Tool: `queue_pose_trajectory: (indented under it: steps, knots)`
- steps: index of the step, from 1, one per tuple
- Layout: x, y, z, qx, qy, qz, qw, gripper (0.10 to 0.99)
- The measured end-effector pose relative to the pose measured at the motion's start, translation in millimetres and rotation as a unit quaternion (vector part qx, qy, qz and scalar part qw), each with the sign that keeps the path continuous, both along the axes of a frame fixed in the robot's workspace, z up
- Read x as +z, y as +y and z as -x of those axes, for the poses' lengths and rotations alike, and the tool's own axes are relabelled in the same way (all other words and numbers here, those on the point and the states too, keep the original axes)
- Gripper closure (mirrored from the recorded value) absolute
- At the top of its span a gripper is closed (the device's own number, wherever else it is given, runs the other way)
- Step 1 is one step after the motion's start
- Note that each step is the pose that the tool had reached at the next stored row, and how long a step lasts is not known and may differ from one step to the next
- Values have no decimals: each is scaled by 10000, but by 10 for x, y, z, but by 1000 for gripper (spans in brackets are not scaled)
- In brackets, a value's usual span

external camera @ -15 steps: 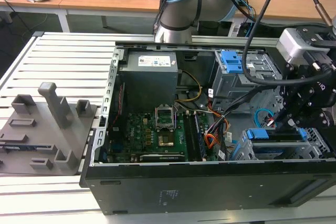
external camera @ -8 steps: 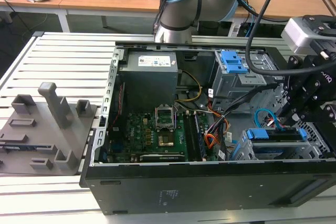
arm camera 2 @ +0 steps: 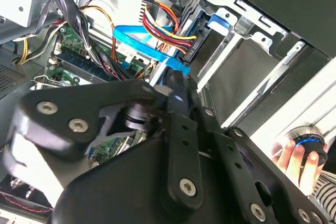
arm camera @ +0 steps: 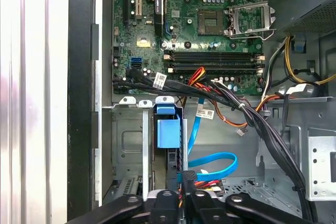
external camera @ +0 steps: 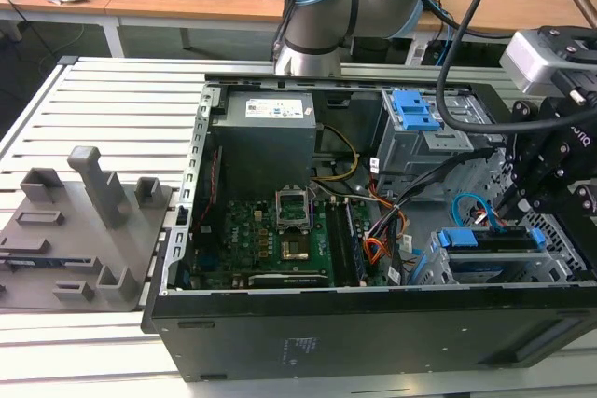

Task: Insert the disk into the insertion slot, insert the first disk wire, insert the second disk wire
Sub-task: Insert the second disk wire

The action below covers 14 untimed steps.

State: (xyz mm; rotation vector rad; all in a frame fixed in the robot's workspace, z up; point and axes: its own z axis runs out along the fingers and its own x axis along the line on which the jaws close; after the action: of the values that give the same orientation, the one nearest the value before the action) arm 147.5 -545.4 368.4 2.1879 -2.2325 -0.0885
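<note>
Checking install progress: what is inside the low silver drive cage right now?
The disk, blue-bracketed, sits in the insertion slot. The second disk wire loops to its end beside the gripper; the plug contacts are covered.

A metal table (external camera: pixel 112 100) with long grooves. On top, a big black computer case (external camera: pixel 373 323) lying open on its side. Just beside the case, toward the exterior view's left, a flat grey tray (external camera: pixel 75 249) with blocky grey holders (external camera: pixel 98 184) standing up on it.
</note>
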Motion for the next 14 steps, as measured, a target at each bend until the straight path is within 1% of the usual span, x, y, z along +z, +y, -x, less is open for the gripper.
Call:
queue_pose_trajectory:
  steps: [1, 11, 12, 14]
  knots:
    - [0, 0, 0, 0, 0, 0, 10000, 980]
    - [6, 0, 0, 0, 0, 1, 10000, 980]
    - [7, -2, 24, 0, 0, 2, 10000, 980]
    - [4, -5, 147, 1, 0, -1, 10000, 980]
